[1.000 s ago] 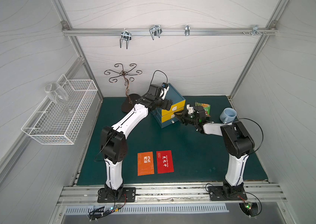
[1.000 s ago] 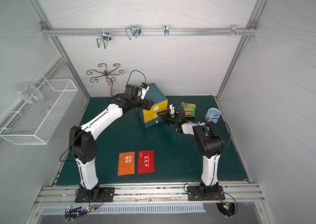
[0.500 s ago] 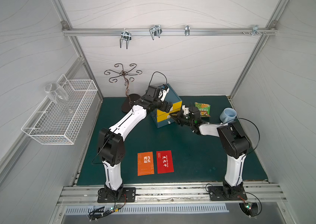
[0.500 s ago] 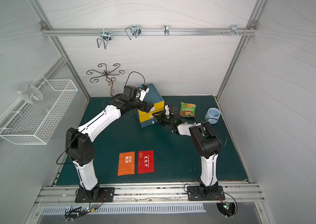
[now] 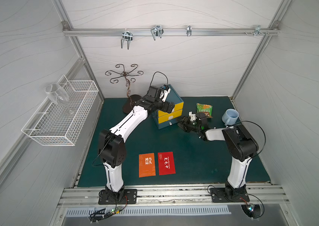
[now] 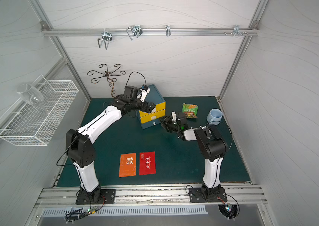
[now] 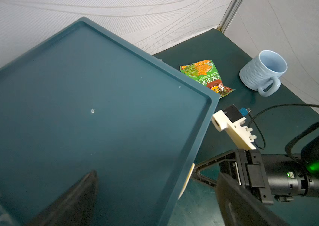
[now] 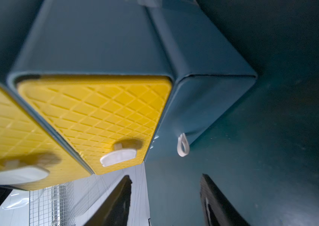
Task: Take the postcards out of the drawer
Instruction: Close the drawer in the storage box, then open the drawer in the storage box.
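While three drawers (image 5: 172, 117) show: one orange postcard (image 5: 147, 165), one red postcard (image 5: 166, 163).

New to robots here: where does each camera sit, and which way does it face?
Both top views: high above the arms' bases, looking down on the left arm, right arm, drawer chest, orange postcard and red postcard.
Left wrist: above the drawer chest's top, looking down; the left end effector shows.
Right wrist: low, facing the yellow drawer fronts; the right end effector shows.
Both wrist views share the drawer chest.
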